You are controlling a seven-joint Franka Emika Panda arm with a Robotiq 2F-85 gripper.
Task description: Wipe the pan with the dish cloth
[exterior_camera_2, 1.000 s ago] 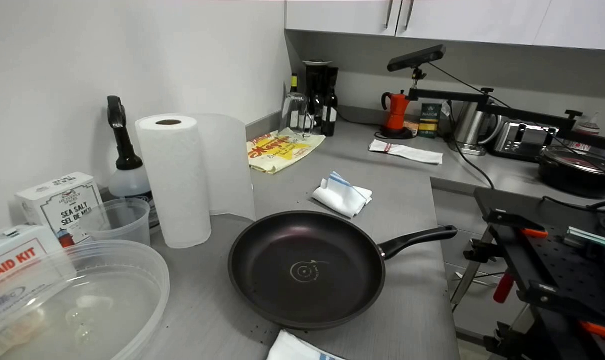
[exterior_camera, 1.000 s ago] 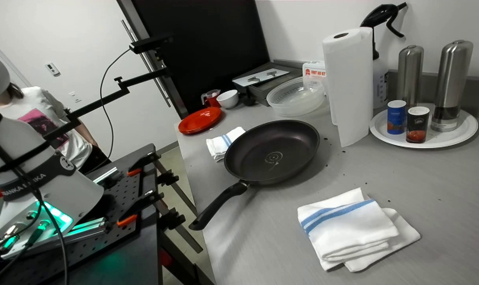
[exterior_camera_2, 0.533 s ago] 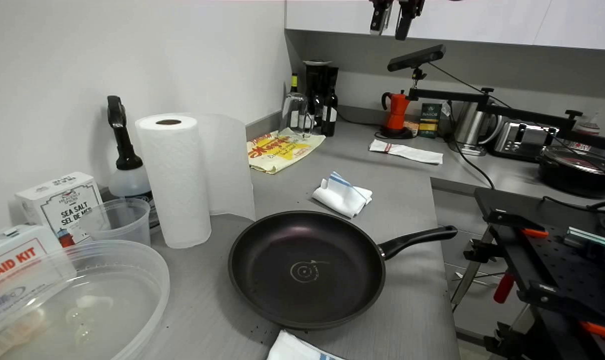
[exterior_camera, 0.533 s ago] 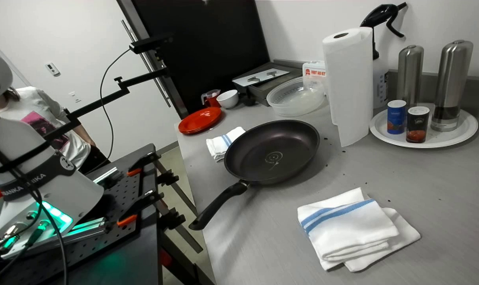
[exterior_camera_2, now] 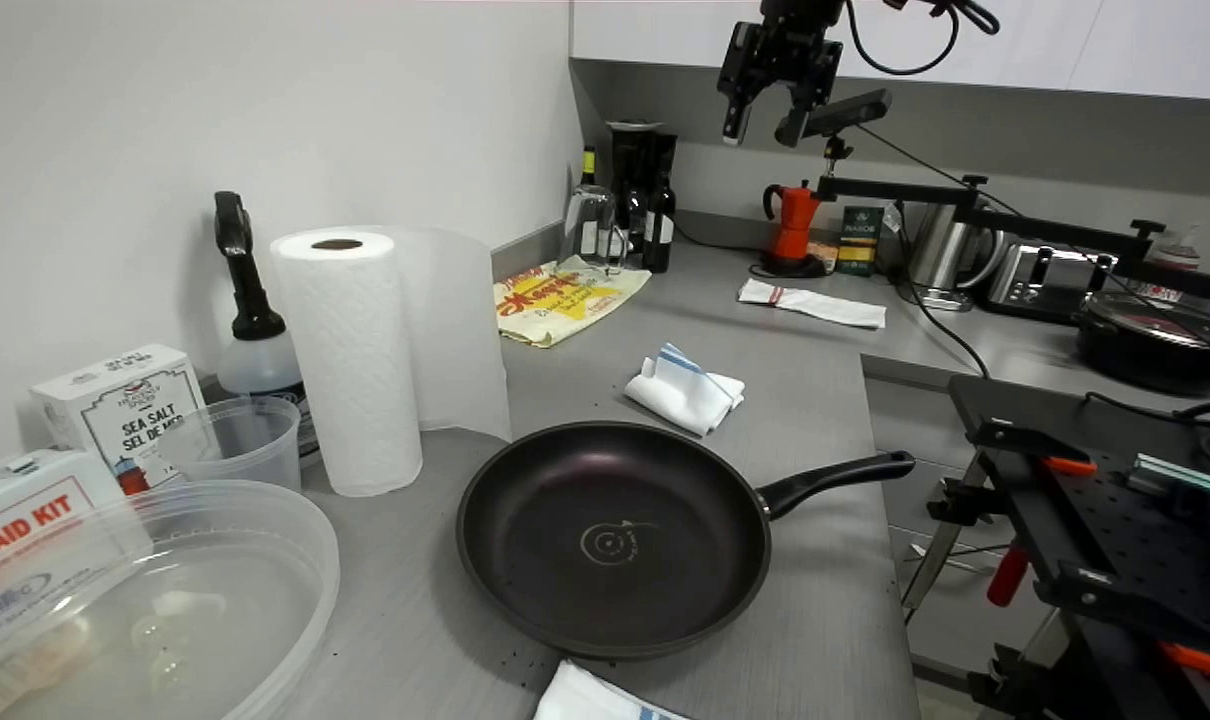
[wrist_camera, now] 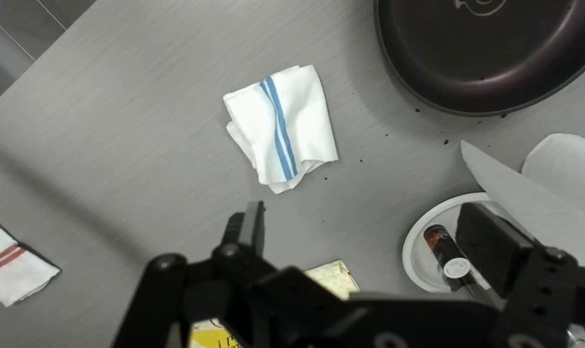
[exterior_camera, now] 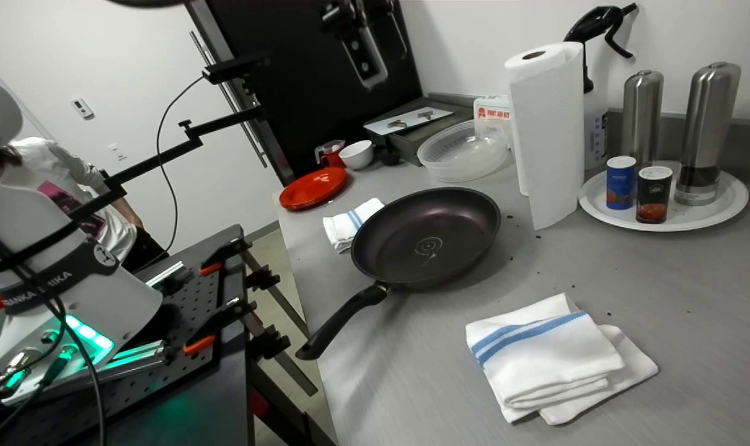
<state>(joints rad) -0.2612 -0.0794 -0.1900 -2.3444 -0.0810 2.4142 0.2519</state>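
Observation:
The black pan (exterior_camera: 427, 238) rests on the grey counter with its handle pointing to the counter edge; part of it shows at the upper right of the wrist view. Beside it lies the dish cloth (exterior_camera: 542, 353), white and folded with blue stripes, also visible behind the pan in an exterior view (exterior_camera_2: 685, 390). Below the camera, the same cloth (wrist_camera: 283, 128) sits left of the pan, beyond my fingertips. Another blue-striped white cloth (exterior_camera: 353, 223) is on the pan's far side. My gripper (exterior_camera_2: 763, 135) hangs high above the counter, fingers apart, nothing between them (wrist_camera: 362, 210).
A paper towel roll (exterior_camera: 545, 130) stands near the pan. Close to it is a white plate (exterior_camera: 691, 217) with shakers and tall mills. A clear plastic tub (exterior_camera_2: 215, 590), a red plate (exterior_camera: 313, 189), a yellow cloth (exterior_camera_2: 565, 300) and a red-striped cloth (exterior_camera_2: 815, 305) lie around.
My gripper has come down into both exterior views from above, lowering over the counter. Pan and cloths have stayed in place.

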